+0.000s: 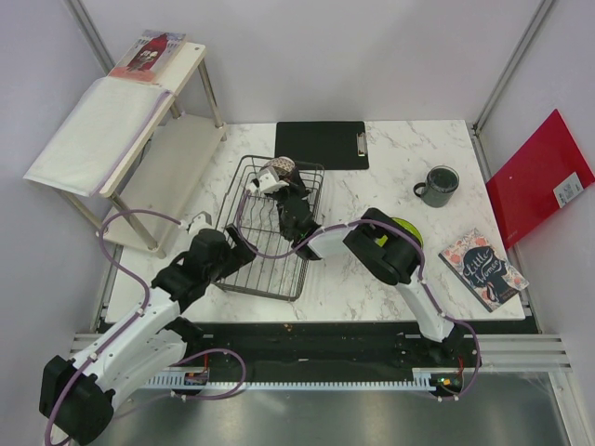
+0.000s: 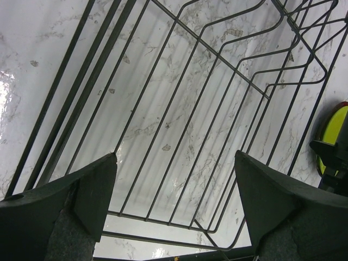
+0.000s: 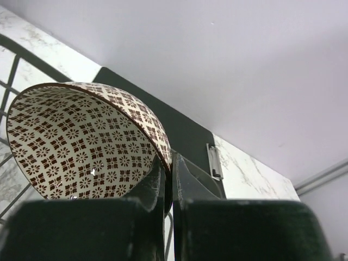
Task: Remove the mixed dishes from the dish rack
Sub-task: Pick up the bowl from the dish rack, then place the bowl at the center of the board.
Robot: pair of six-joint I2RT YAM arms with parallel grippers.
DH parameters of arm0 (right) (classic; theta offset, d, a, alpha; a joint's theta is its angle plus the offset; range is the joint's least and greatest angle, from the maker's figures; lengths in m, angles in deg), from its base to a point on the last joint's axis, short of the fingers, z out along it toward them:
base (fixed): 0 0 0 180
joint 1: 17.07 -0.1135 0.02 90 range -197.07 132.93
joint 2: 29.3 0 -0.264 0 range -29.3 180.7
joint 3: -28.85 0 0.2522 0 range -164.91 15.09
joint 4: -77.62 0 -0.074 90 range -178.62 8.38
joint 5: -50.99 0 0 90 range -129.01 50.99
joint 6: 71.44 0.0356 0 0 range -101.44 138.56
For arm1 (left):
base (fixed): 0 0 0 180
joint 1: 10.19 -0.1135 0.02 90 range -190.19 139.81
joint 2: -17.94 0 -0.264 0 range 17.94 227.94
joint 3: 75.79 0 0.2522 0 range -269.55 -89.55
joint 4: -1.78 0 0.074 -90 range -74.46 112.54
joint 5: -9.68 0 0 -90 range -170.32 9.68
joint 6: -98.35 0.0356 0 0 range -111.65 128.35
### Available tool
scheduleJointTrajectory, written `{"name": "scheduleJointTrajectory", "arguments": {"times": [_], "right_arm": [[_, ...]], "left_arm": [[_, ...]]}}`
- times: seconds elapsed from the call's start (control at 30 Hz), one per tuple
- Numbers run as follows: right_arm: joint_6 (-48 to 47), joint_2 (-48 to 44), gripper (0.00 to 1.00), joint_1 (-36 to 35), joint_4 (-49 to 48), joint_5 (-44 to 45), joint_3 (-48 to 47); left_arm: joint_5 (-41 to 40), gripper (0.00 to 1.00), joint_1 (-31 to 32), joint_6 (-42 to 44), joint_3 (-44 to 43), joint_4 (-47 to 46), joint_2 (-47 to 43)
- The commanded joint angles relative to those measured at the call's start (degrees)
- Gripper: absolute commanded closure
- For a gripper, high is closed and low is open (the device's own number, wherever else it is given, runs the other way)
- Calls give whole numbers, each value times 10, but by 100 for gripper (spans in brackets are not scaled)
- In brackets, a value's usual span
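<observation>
I judged the unloading to be mostly done but not finished. The mug (image 1: 437, 186) stood on the bench (image 1: 372, 186) at the far right, well apart from the dish rack (image 1: 279, 262). The green plate (image 1: 406, 229) lay on the bench beside the rack, partly hidden under my right arm. Inside the rack I could see only one piece, the red patterned dish (image 1: 277, 171), leaning at the far end near the clipboard (image 1: 321, 144). A glass and a bowl I could not find in any view, so I cannot say where they were. The right claw (image 1: 283, 190) was closed on the rim of that dish. In the wrist view its two fingers (image 3: 153, 190) pinched the edge between them, and the patterned inside faced the camera. The right arm was stretched from its base across the rack towards the far end. The left claw (image 1: 240, 243) was wide open and held nothing. It hung over the near part of the rack, and its camera looked down through bare wires onto the marble.
</observation>
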Motion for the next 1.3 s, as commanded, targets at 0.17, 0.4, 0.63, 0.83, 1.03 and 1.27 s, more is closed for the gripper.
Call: {"name": "scheduleJointTrajectory", "arguments": {"times": [0.17,0.4,0.63,0.83,1.03,1.27], "right_arm": [[-16,-64,100,-40,-142,51,32],[188,-216,100,-33,142,61,15],[424,-355,100,18,406,-28,-20],[779,-416,100,181,723,-285,-96],[847,-508,100,297,815,-401,23],[855,-552,100,372,869,-434,107]], "left_arm": [[0,5,-2,-35,5,-16,-6],[0,5,-2,-37,2,-17,-16],[4,5,-2,-33,-11,-17,-19],[14,6,-2,-25,-24,-17,-22],[28,6,-1,-20,-22,-21,-25],[60,6,-1,-27,-7,-39,-16]]}}
